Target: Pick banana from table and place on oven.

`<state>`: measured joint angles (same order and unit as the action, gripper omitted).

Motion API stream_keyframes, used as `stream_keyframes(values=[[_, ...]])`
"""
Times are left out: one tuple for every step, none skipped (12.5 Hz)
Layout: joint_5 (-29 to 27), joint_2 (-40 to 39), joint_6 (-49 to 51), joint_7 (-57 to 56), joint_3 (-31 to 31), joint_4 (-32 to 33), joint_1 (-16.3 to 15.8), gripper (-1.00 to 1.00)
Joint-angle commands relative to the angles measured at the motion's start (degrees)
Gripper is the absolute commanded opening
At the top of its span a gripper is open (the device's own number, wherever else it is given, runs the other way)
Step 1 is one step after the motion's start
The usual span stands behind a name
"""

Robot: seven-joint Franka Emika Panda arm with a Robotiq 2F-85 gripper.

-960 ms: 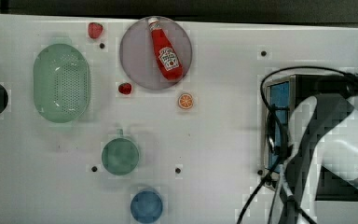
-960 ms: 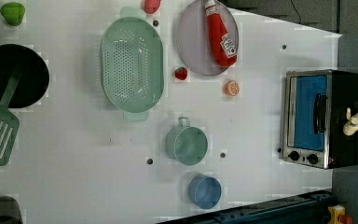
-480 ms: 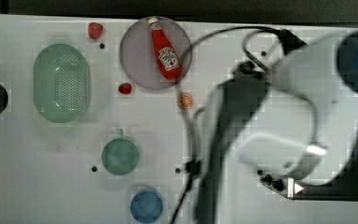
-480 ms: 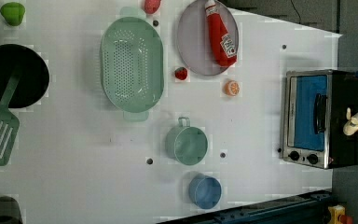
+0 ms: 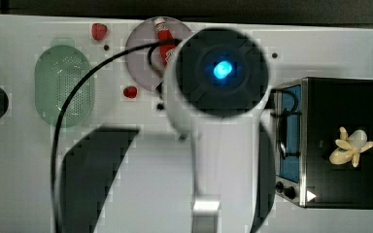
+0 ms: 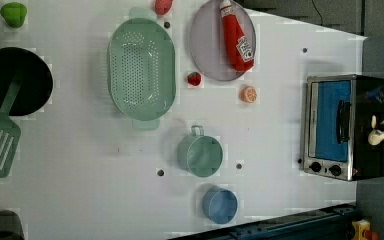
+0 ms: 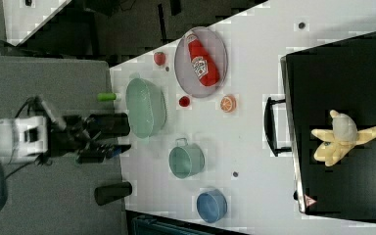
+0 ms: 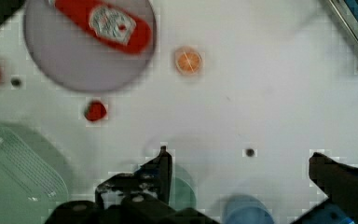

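So, going view by view:

top view: the arm's round joint cap with the blue light (image 5: 222, 70) now sits over the middle of the table (image 5: 320, 43). Half a second ago it was at the top view's right edge, and a second ago only a white link showed in front of the oven. The arm covers part of the grey plate (image 5: 141, 53) and the ketchup bottle (image 5: 162, 36), and a dark part of it lies at the top view's lower left.

top view, task stuff: the banana (image 5: 350, 147), peel splayed open, lies on the black top of the oven (image 5: 342, 97), toward the top view's right. Earlier top frames had the arm over that spot.

left view: pretty much unchanged from both earlier frames, except for dark gripper fingers now at the right edge. Banana on the oven top's far right edge, green colander (image 6: 141, 70), teal pot (image 6: 200, 155), blue bowl (image 6: 220, 205), orange slice (image 6: 249, 94) and a strawberry (image 6: 194, 78) all in the same places on the table.

right view: banana near the middle of the oven top. The pincer (image 7: 120, 147) hangs at the right view's left, well apart from the oven, near the colander.

wrist view: pincer fingers (image 8: 161, 168) spread wide with nothing between them, above the table. The orange slice, a strawberry and the plate with the ketchup bottle lie beyond them, and the teal pot and blue bowl show just under the fingers.
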<state>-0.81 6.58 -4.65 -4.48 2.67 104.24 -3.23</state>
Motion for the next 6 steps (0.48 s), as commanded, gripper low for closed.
stream_keyframes(values=[[1.08, 3.75, 0.77, 5.55, 2.92, -1.62, 2.33, 1.00], [1.30, 4.17, 1.12, 5.55, 3.11, -1.60, 2.39, 1.00], [1.30, 4.33, 1.00, 5.55, 3.27, -1.63, 2.43, 1.00], [1.30, 4.29, 0.96, 5.55, 3.32, -1.64, 2.43, 1.00], [1.30, 4.25, 0.96, 5.55, 3.30, -1.65, 2.43, 1.00], [1.30, 4.20, 0.97, 5.55, 3.28, -1.65, 2.43, 1.00]])
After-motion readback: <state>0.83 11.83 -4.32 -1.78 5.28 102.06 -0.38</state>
